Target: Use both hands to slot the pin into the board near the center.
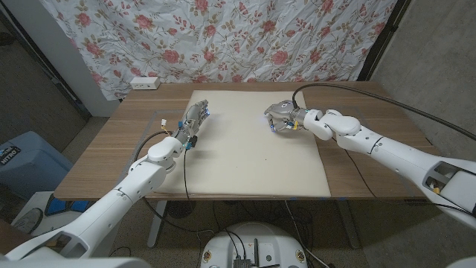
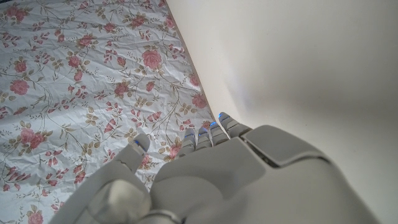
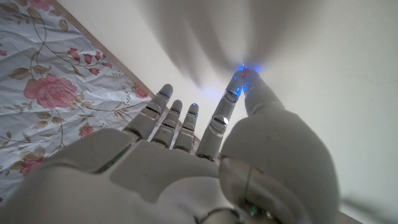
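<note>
Left arm is reaching in from 7 o'clock, left hand (image 1: pixel 194 119) sitting at the board's (image 1: pixel 253 160) 10 o'clock edge, fingers (image 2: pixel 211 132) extended close together, holding nothing. Right arm is coming in from 4 o'clock, right hand (image 1: pixel 285 117) hovering over the board around 1 o'clock, thumb tip meeting a fingertip (image 3: pixel 242 79). Can't tell if the pin is pinched there.

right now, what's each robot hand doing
left robot hand: open, holding nothing
right robot hand: fingertips pinched together, but holding anything or not cannot be told
</note>
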{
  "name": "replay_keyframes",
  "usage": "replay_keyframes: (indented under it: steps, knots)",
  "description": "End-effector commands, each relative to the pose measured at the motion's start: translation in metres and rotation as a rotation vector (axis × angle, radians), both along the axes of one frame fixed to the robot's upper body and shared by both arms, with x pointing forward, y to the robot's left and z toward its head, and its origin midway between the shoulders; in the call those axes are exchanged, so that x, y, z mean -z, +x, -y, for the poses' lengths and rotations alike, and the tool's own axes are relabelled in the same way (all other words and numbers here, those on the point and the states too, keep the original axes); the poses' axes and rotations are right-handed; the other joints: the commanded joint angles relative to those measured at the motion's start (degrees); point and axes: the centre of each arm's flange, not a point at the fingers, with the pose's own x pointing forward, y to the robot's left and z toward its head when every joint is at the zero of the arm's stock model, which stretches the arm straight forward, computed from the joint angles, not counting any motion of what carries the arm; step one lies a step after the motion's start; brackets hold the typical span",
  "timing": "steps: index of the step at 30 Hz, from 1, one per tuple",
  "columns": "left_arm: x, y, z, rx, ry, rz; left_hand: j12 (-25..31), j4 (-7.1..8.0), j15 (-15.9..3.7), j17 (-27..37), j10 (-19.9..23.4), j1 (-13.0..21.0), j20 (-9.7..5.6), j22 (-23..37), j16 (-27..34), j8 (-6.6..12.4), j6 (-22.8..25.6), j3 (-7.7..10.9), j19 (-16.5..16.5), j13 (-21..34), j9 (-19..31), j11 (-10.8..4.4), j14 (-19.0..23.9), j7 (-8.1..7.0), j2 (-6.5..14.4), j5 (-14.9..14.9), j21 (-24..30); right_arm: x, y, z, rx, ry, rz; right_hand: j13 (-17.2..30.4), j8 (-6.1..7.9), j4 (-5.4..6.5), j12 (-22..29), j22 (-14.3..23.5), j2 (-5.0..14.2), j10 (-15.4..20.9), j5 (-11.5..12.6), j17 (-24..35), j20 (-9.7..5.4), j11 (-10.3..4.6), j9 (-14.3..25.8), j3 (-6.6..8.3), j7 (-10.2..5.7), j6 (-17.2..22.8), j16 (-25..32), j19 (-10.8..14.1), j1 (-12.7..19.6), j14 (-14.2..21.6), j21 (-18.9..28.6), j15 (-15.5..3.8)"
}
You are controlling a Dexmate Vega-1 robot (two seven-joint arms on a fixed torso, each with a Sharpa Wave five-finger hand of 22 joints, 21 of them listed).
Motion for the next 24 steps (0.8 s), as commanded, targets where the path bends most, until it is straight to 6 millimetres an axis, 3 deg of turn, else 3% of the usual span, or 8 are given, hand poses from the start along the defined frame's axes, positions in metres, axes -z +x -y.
replay_keyframes:
  steps: [1, 24]
  knots:
    - [0.001, -0.004, 0.002, -0.005, 0.03, -0.001, 0.2, 0.02, 0.13, 0.2, 0.2, -0.1, -0.19, 0.2, -0.1, 0.05, 0.5, 0.37, 0.4, 0.2, 0.3, 0.1, 0.1, 0.18, 4.4, -0.2, 0.0, -0.003, -0.002, 0.006, -0.011, 0.07, -0.005, 0.1, 0.04, 0.09, 0.2, 0.1, 0.51, 0.4, 0.4, 0.1, -0.03, -0.03, 0.1, -0.17, -0.25, 0.8, 0.4, 0.3, 0.2, 0.4, -0.1, -3.84]
    - [-0.007, -0.013, 0.003, -0.077, 0.237, -0.008, 0.5, -0.05, -0.31, 0.1, 1.7, 0.1, -0.29, 0.2, -0.1, 0.54, 2.3, 0.78, 0.7, 0.2, 0.3, 0.14, 0.6, 0.3, 4.8, -0.1, 0.0, -0.004, -0.004, 0.021, -0.024, 0.285, -0.019, 0.1, 0.01, -0.06, 0.1, 0.1, 0.7, 1.0, 0.4, 0.3, 0.04, -0.04, 0.0, -0.56, -0.05, 0.7, 0.6, 0.6, 0.3, 0.7, -0.1, -3.75]
